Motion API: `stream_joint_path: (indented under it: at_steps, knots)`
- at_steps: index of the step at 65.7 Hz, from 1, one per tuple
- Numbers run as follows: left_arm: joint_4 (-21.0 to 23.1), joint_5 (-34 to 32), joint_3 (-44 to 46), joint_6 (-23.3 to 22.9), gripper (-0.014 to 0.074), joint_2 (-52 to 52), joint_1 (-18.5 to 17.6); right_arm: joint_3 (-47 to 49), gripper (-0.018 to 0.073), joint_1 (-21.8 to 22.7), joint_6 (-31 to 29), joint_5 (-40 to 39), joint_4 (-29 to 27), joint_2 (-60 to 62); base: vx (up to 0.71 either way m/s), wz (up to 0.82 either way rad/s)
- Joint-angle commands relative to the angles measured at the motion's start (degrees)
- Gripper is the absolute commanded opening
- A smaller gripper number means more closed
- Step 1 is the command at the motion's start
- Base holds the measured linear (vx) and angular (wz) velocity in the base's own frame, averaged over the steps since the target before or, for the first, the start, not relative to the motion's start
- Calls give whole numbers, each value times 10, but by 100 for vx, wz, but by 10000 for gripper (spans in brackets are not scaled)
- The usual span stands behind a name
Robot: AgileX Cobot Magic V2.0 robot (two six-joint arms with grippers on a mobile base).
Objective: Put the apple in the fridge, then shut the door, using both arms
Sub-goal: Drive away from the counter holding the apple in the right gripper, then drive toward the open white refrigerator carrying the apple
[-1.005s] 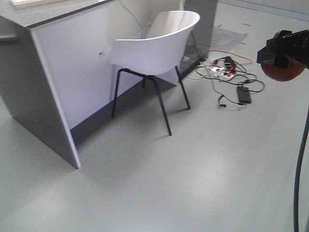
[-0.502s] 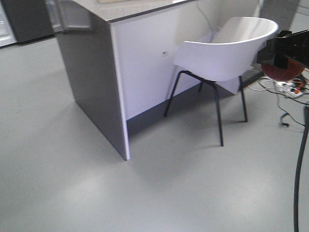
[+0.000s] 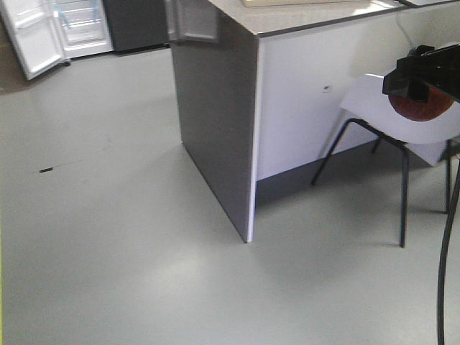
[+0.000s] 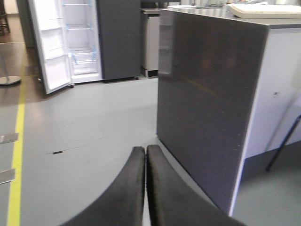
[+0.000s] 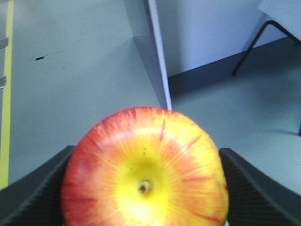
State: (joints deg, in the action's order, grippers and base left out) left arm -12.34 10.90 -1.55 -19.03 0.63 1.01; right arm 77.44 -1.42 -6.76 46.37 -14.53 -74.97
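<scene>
Far across the grey floor (image 3: 129, 251), dark fridge (image 4: 117, 37) standing open, white interior on show, its door (image 4: 54, 56) hanging wide at the left. Nearer the camera, grey-sided surface (image 3: 215, 108) with a white chair (image 3: 366, 104) just beside it. Left claw (image 4: 146, 150) pressed together, holding nothing. Right claw (image 5: 146, 149) clamped on the red-and-yellow apple (image 5: 146, 174), held in the air, well apart from the fridge, dimpled end facing the wrist camera.

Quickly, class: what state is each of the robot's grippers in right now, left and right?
Left gripper: closed, fingers pressed together, holding nothing.
Right gripper: closed on the apple.
</scene>
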Motion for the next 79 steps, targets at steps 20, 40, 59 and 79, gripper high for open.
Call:
stream_joint_path:
  at_steps: [20, 40, 59, 79]
  knots:
    - [3, -40, -9, -3, -7, 9, 0, 18, 150, 1, -6, -39, -6, 18, 10, 40]
    - [3, -40, -9, -3, -7, 9, 0, 18, 150, 1, -6, -39, -6, 18, 14, 53]
    - [3, -40, -9, -3, -7, 9, 0, 18, 150, 1, -6, -39, -6, 18, 15, 53]
    - [3, -40, -9, -3, -7, 9, 0, 18, 150, 1, -6, -39, -6, 18, 16, 32]
